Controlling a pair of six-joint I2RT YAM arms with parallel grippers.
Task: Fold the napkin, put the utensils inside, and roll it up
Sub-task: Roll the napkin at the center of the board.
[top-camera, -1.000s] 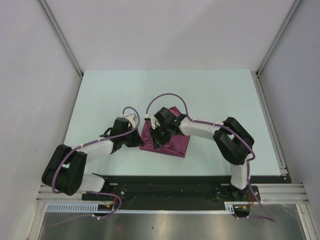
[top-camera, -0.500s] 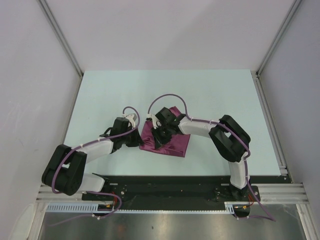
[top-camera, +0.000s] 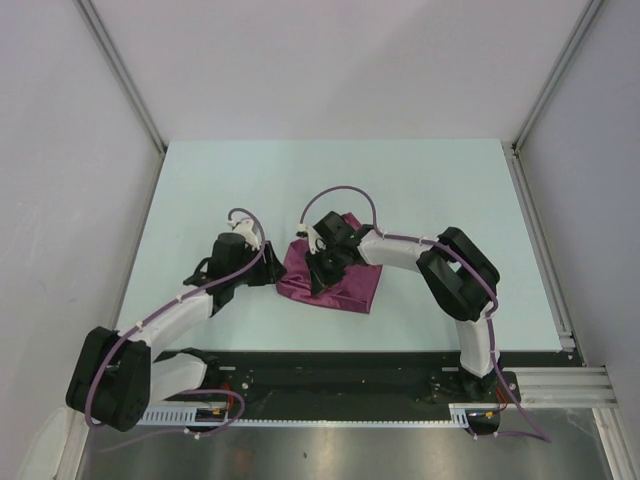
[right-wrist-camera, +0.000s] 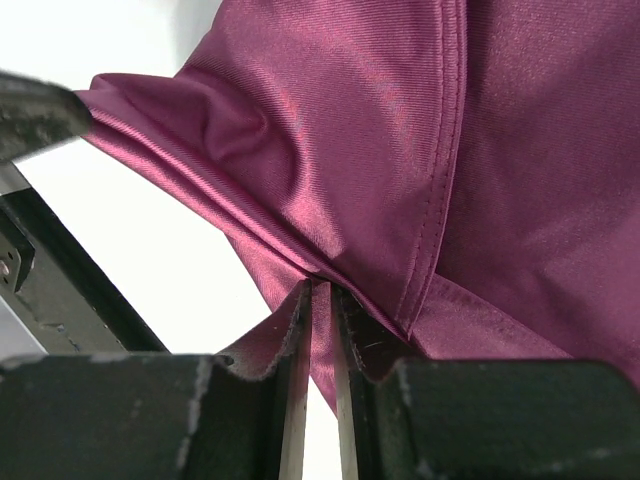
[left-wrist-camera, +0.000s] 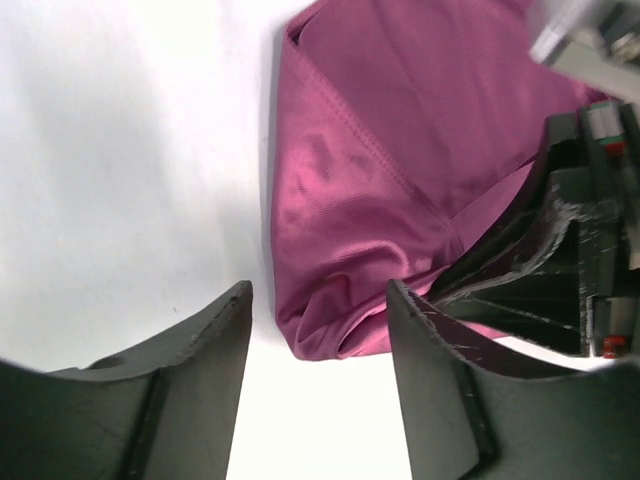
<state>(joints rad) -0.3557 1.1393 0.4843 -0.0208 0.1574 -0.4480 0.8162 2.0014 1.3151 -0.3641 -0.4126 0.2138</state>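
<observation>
Your right gripper (right-wrist-camera: 322, 295) clamps a fold of the plum cloth napkin (top-camera: 350, 292); your left gripper (left-wrist-camera: 320, 292), jaws apart, sits just beside the cloth's left edge.

The napkin (right-wrist-camera: 400, 150) is thin cloth with a satin sheen and a stitched hem. On the left gripper (left-wrist-camera: 318, 290) the fingers (left-wrist-camera: 440, 400) are matt black plastic, scuffed at the edges — the bench (top-camera: 420, 190) is smooth and matt.
</observation>
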